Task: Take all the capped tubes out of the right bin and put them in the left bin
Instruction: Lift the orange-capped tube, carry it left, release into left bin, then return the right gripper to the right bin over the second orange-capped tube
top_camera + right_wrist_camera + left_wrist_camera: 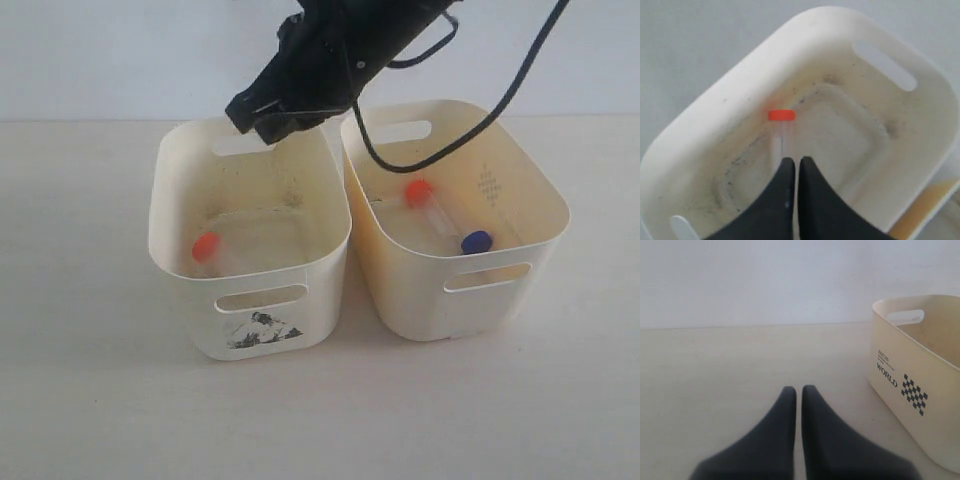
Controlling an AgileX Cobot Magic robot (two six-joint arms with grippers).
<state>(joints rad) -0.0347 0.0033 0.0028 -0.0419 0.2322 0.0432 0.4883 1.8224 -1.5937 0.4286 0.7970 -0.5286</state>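
The left bin [300, 340], pale cream with a torn sticker, holds one orange-red capped tube [205, 246] lying on its floor. In the yellower right bin [520, 180] lie another orange-red capped tube [418, 192] and a dark blue capped tube [476, 241]; no second blue cap shows. My right gripper [255, 115] reaches across and hangs over the left bin's back rim. In the right wrist view this gripper [793, 160] is shut with nothing in it, above the tube with the orange-red cap [781, 115]. My left gripper [795, 388] is shut and empty, low over the bare table.
In the left wrist view a cream tub [920, 365] with "WORLD" and a checker print on its long side stands off to one side of the fingers. A black cable [480, 120] droops over the right bin. A corner of the yellow bin [932, 202] shows beside the pale bin's rim [715, 95].
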